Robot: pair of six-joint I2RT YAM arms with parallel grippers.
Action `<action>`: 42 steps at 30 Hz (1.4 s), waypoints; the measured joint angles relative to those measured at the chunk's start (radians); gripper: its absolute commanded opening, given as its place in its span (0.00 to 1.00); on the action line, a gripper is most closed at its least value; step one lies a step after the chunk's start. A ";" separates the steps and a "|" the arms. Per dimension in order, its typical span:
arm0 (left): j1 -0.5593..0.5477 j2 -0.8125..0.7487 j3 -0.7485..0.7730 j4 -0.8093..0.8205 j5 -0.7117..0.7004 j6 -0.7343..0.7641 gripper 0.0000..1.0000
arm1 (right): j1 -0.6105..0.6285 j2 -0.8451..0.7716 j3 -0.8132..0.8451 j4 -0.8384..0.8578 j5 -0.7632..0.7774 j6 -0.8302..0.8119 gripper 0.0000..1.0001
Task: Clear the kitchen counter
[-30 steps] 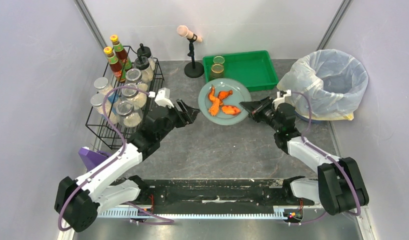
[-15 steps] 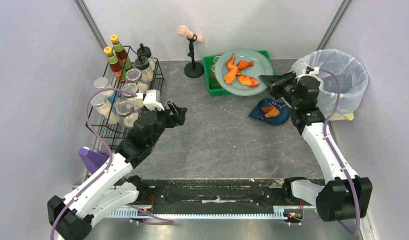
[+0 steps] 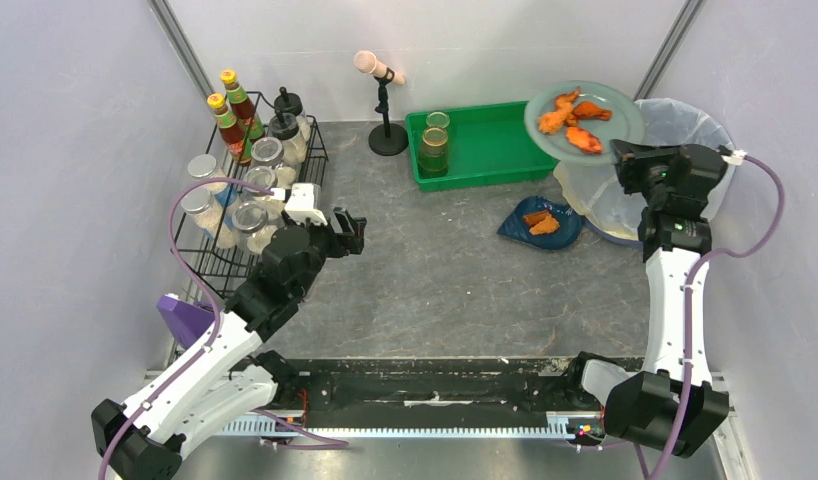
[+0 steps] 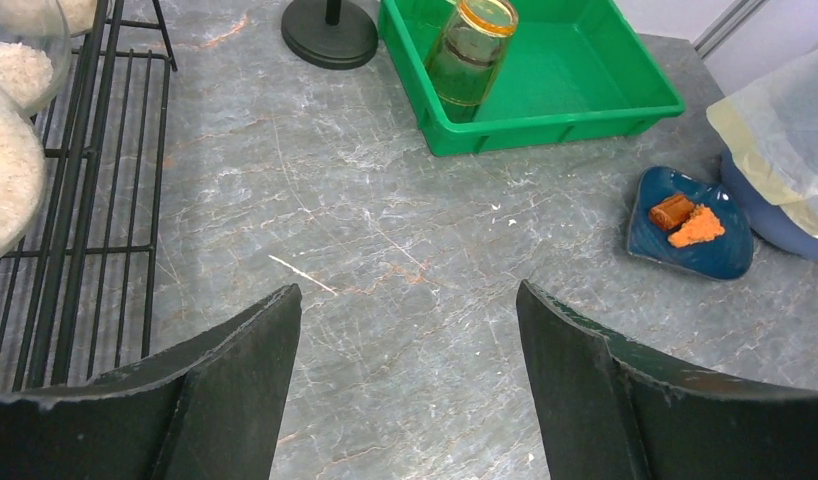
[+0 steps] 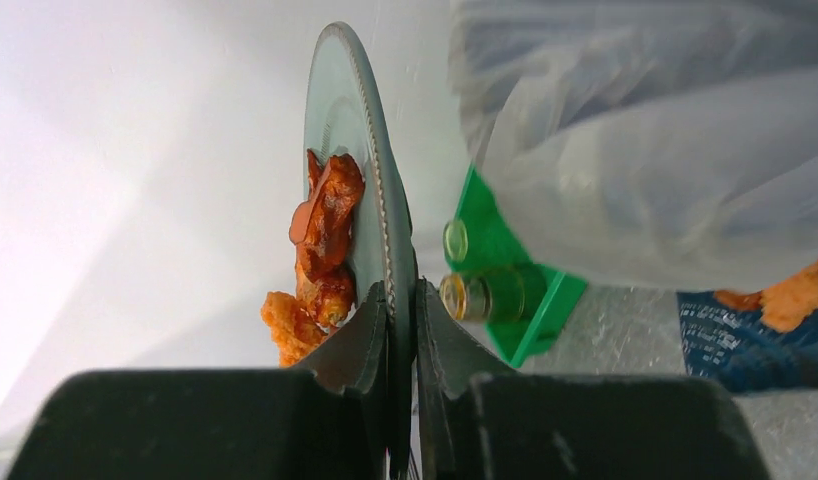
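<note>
Plate (image 3: 615,106), round, pale green, carrying orange fried pieces (image 3: 570,112), pinched at rim by right hand (image 3: 625,150), held aloft by clear-bagged bin (image 3: 690,125). Left hand (image 4: 407,296) spread open, empty, over dark grey mottled stone-look counter (image 3: 435,280).

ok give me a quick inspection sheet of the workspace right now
surface: kitchen counter dark grey, faintly scratched
job's things: plate of orange food held above the bin bag; blue dish with scraps on the counter
clutter: green tray holding an amber glass; wire rack of jars and bottles; black stand
grippers: left claw open over the counter; right claw shut on the plate rim
cables: purple cables, one looping by the rack, one by the bin bag
surroundings: plain grey walls, metal corner rails, purple object by the rack
</note>
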 measured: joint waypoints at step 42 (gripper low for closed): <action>-0.001 -0.064 -0.066 0.065 -0.002 0.019 0.84 | -0.283 0.224 0.280 -0.090 0.292 -0.793 0.00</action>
